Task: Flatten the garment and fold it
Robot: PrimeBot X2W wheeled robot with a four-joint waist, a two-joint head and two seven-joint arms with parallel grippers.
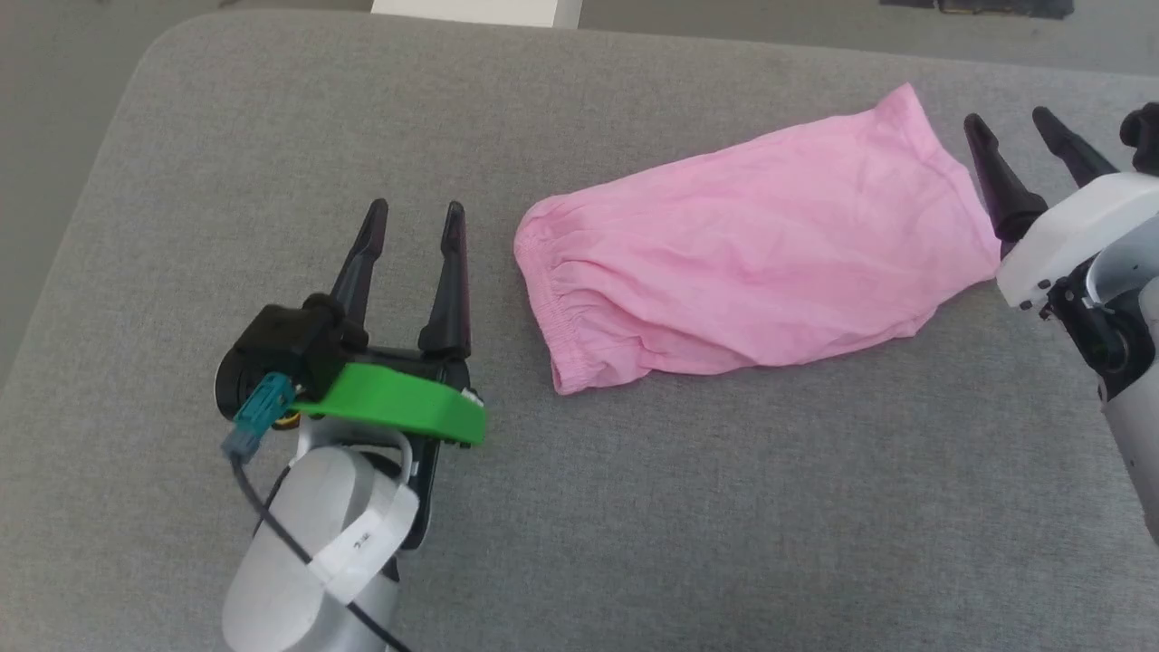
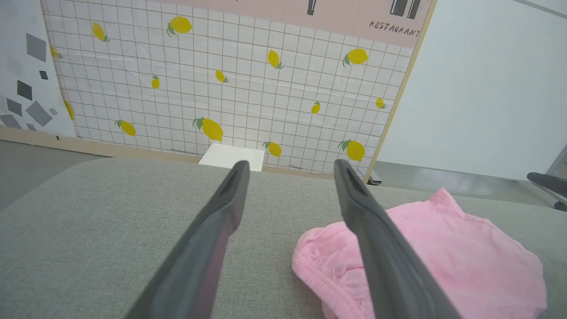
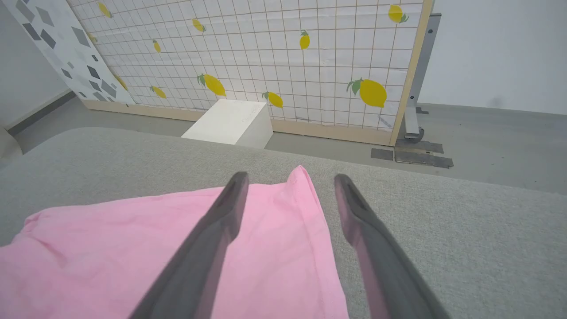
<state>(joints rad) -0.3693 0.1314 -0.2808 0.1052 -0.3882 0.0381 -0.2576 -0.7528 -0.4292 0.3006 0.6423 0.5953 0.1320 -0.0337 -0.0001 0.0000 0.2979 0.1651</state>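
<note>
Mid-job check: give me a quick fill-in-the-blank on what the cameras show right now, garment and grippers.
The garment lies on the grey surface and is coloured ____.
The left gripper and the right gripper both have their jaws ____.
The garment's gathered waistband points toward the ____ gripper.
The wall panel is printed with yellow ____.
Missing words: pink; open; left; lemons.

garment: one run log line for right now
garment: folded over, lying on grey cushion | left gripper: open, empty, beside waistband | right gripper: open, empty, at opposite end
</note>
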